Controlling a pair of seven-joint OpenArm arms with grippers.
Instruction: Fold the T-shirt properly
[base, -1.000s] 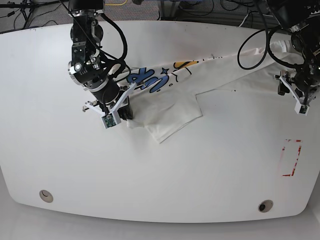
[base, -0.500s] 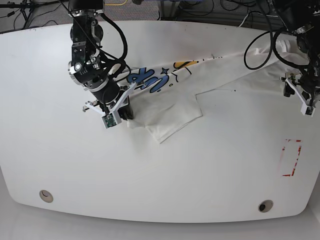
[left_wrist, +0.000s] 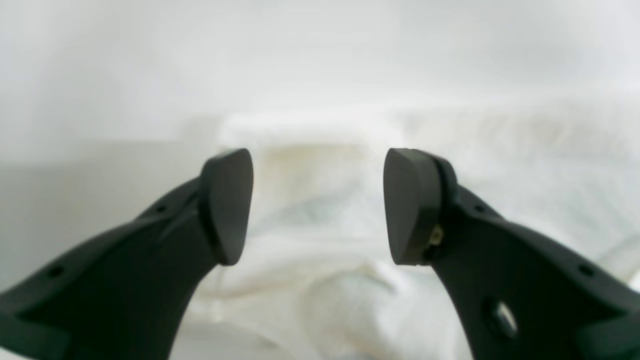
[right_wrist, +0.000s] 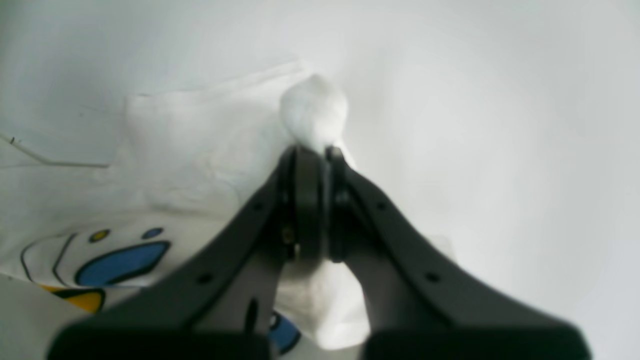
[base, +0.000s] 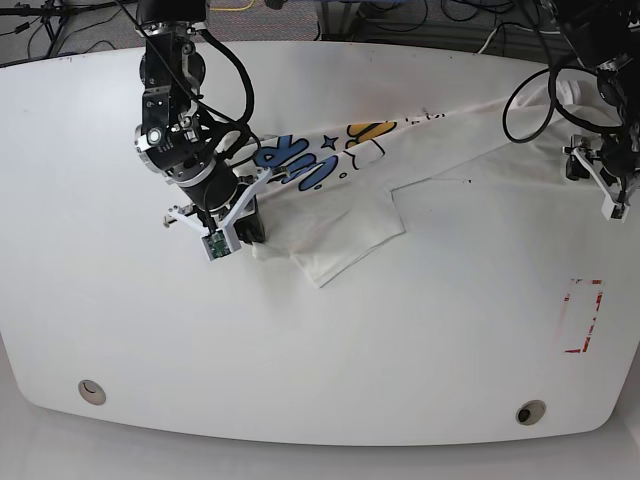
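The white T-shirt (base: 440, 150) lies stretched across the table, its blue and yellow print (base: 300, 160) near the left end. In the base view my right gripper (base: 250, 226) is at the shirt's lower left corner. The right wrist view shows this gripper (right_wrist: 315, 155) shut on a bunched tuft of the T-shirt (right_wrist: 200, 150). My left gripper (base: 582, 168) hovers at the shirt's right end. Its fingers (left_wrist: 227, 205) stand apart, so the left gripper (left_wrist: 318, 205) is open, with only blurred white T-shirt cloth (left_wrist: 320, 290) below and nothing between the pads.
A red tape rectangle (base: 580, 315) marks the white table (base: 330, 350) at the right front. Two round holes (base: 92, 390) (base: 530, 411) sit near the front edge. Black cables (base: 520, 95) hang from the arms and lie behind the far edge.
My left gripper has shifted right toward the table's right edge and its jaws stand slightly wider. The right gripper keeps its grip on the shirt and has barely moved.
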